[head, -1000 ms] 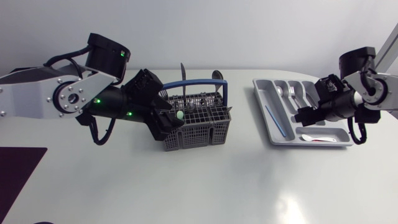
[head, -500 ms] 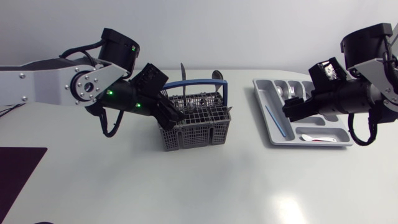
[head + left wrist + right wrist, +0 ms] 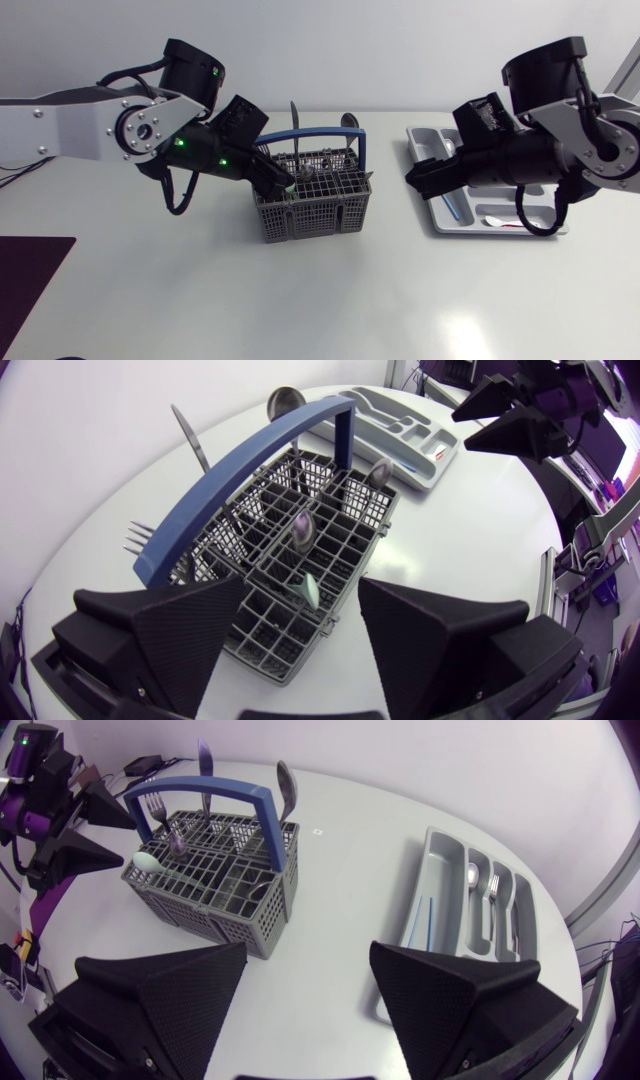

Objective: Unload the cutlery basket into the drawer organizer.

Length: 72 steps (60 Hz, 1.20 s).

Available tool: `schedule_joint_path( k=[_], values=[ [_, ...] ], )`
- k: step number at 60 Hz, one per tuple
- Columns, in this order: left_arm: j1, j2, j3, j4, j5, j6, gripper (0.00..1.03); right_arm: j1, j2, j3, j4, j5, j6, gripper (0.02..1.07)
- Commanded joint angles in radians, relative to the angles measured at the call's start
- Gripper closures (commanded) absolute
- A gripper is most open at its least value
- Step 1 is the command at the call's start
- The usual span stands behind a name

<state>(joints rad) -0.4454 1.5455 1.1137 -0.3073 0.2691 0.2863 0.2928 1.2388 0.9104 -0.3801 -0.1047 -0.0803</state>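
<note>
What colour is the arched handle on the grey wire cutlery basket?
Blue arched handle, clearest in left wrist view.

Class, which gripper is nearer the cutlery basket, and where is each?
Left. The left gripper sits over one end of the basket; the right gripper hangs apart from it, beside the tray.

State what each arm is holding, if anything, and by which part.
Nothing is held. The left gripper hangs over the cutlery basket, jaws open and empty; the right gripper is open and empty too.
</note>
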Motion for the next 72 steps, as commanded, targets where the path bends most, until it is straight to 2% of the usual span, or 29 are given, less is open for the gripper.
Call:
schedule_joint_path(
  k=[1,13,24,36,54,64,72],
  values=[
    [-0.003,0.038,0.029,-0.007,-0.018,-0.035,0.10,0.020,0.025,-0.039,0.015,-0.003,0.030,0.18],
    [-0.016,0.071,0.046,-0.016,-0.044,-0.055,0.14,0.035,0.045,-0.048,0.035,-0.003,0.036,0.18],
    [-0.035,0.082,0.067,-0.046,-0.050,-0.075,0.41,0.037,0.048,-0.048,0.035,0.002,0.036,0.18],
    [-0.047,0.090,0.081,-0.053,-0.059,-0.099,0.60,0.037,0.045,-0.048,0.035,0.007,0.034,0.18],
    [-0.062,0.108,0.083,-0.062,-0.090,-0.118,0.71,0.037,0.033,-0.059,0.035,0.007,0.031,0.18],
    [-0.076,0.122,0.081,-0.062,-0.097,-0.122,0.82,0.037,0.027,-0.068,0.035,0.008,0.030,0.18],
    [-0.078,0.139,0.109,-0.078,-0.094,-0.128,0.85,0.037,0.021,-0.076,0.037,0.008,0.028,0.18]
  ],
)
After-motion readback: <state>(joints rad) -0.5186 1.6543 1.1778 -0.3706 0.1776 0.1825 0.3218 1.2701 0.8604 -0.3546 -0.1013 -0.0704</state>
